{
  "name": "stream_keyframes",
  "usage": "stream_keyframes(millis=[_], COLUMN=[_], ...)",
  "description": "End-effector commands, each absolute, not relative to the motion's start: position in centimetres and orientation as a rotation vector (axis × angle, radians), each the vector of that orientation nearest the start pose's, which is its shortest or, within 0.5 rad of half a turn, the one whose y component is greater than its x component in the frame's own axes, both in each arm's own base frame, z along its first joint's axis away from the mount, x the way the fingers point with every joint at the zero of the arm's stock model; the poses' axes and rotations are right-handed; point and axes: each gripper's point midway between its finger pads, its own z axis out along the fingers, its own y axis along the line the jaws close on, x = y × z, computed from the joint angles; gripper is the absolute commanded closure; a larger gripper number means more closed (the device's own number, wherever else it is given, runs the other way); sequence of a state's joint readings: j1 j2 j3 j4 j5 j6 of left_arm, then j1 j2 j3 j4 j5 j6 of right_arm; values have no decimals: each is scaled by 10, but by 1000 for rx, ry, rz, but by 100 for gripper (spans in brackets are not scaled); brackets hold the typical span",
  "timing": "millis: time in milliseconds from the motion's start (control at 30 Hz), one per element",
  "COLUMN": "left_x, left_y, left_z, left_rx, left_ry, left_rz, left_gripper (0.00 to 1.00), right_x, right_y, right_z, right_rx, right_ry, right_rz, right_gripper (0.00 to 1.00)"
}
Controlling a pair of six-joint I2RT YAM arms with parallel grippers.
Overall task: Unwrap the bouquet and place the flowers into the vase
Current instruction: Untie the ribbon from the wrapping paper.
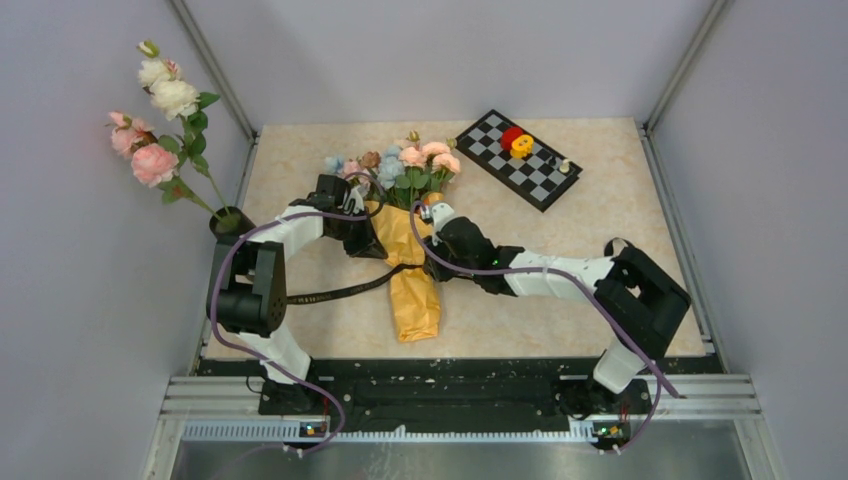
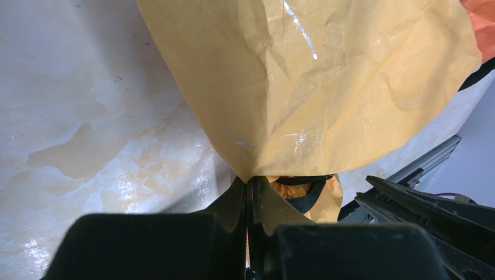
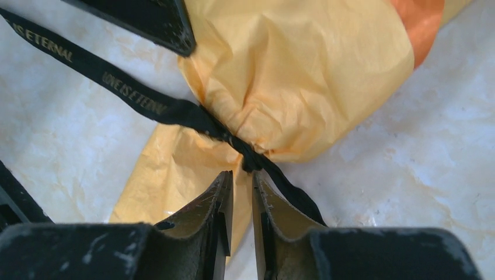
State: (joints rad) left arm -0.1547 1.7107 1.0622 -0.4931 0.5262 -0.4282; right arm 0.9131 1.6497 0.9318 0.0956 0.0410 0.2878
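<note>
While the left gripper point(image 2: 250, 182) is clamping the paper point(image 2: 315, 87) at lower centre, the right gripper point(image 3: 240, 176), slightly parted and empty, should be closing on the ribbon point(image 3: 134, 100) alone.

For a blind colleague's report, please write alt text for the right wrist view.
The right hand, fingers slightly apart, points at the black ribbon knotted around the bouquet in yellow paper, lying on a pale marble-patterned table.

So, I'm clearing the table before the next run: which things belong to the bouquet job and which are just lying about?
Job: bouquet, flowers, ribbon, vase.
Lying about: chessboard, toy on it, roses in the vase.
</note>
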Motion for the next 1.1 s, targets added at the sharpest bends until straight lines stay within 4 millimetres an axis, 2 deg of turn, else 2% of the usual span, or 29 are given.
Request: stream_keyframes(millis=[0, 300, 867, 1067], left_x=[331, 332, 332, 332], left_y=[-153, -153, -152, -152], left_z=[73, 74, 74, 75], left_rx=[-205, -201, -204, -203], left_ry=[2707, 2705, 2707, 2704], left_rz=[-876, -876, -878, -878], left_gripper=[100, 100, 100, 100], right_x=[284, 291, 293, 295], right_y=[375, 385, 383, 385], right_z=[110, 104, 85, 84], right_rx=[-697, -721, -746, -743], right_ry=[2084, 2098, 2129, 2126], right_rz=[661, 652, 608, 611], right_gripper=[79, 75, 76, 92])
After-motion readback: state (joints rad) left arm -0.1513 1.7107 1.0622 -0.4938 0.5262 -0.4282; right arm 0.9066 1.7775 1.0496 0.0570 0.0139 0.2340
